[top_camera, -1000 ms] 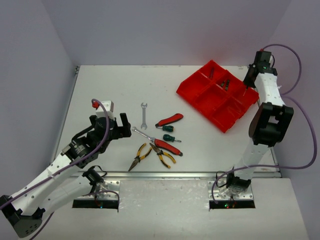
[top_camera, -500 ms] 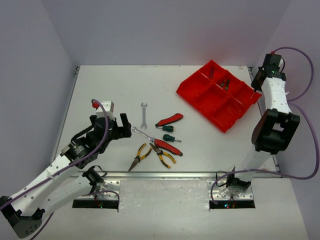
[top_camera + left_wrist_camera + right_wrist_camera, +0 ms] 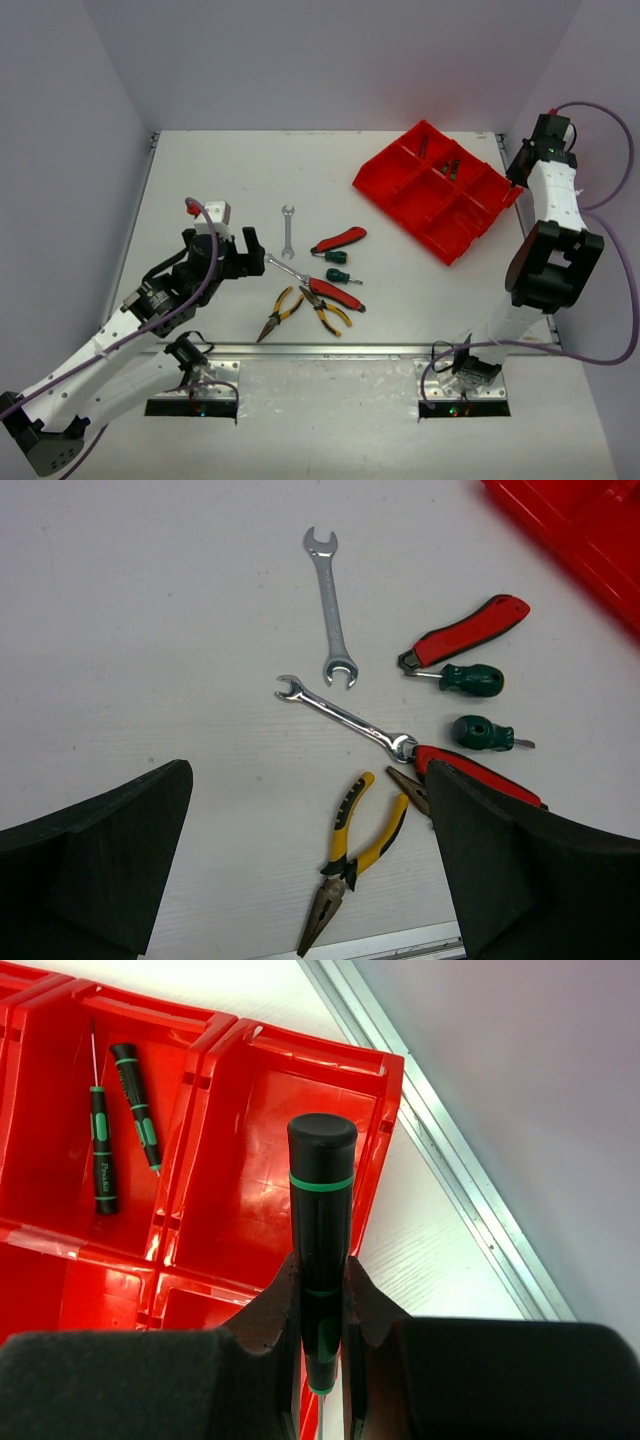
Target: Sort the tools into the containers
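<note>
My right gripper (image 3: 322, 1295) is shut on a slim black screwdriver with green rings (image 3: 321, 1190), held over the right-hand corner of the red divided tray (image 3: 270, 1140). In the top view it (image 3: 517, 170) is at the tray's (image 3: 408, 195) right edge. Two black screwdrivers (image 3: 100, 1150) lie in one compartment. My left gripper (image 3: 308, 780) is open and empty, above yellow-handled pliers (image 3: 355, 865). Two silver wrenches (image 3: 330, 605), two red-handled cutters (image 3: 470, 632) and two green screwdrivers (image 3: 470, 680) lie on the table.
A second pair of yellow pliers (image 3: 330, 316) lies by a red-handled cutter (image 3: 335, 293) near the table's front edge. The table's metal right rail (image 3: 450, 1160) runs just beyond the tray. Walls close in the left, back and right sides.
My right arm has swung right and outward, carrying the screwdriver from over the tray to its right edge. The left arm and the tools on the table have not moved.
</note>
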Controlling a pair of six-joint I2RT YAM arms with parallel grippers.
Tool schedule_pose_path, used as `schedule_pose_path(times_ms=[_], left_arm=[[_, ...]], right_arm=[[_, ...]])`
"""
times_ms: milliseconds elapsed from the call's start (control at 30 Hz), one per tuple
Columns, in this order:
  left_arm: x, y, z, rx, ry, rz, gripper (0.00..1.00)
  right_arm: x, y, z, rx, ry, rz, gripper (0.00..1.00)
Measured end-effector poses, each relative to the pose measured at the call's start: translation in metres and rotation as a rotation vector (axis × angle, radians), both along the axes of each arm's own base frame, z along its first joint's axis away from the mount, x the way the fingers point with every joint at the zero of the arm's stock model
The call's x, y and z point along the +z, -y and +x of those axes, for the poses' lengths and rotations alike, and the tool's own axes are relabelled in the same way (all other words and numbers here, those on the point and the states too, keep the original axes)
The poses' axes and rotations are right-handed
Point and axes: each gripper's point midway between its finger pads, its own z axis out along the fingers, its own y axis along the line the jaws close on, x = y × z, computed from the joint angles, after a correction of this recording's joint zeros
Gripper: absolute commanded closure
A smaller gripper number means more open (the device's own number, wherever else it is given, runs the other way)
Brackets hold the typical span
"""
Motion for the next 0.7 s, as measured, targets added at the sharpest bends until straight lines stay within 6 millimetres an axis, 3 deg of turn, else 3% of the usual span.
schedule_pose_path(times_ms=[333, 567, 700], left_arm=[[-0.004, 0.004, 0.001, -0.019, -0.016, 0.012, 0.0], [-0.004, 0.004, 0.002, -0.02, -0.015, 0.016, 0.0], [-0.005, 0.004, 0.002, -0.017, -0.017, 0.018, 0.0]], right_arm=[[-0.003, -0.01, 0.006, 0.04, 0.028, 0.052, 1.0], [0.015, -0.036, 0.038, 0.144, 0.162, 0.151, 1.0], [0.028, -0.039, 0.07, 0.173, 0.231, 0.138, 1.0]])
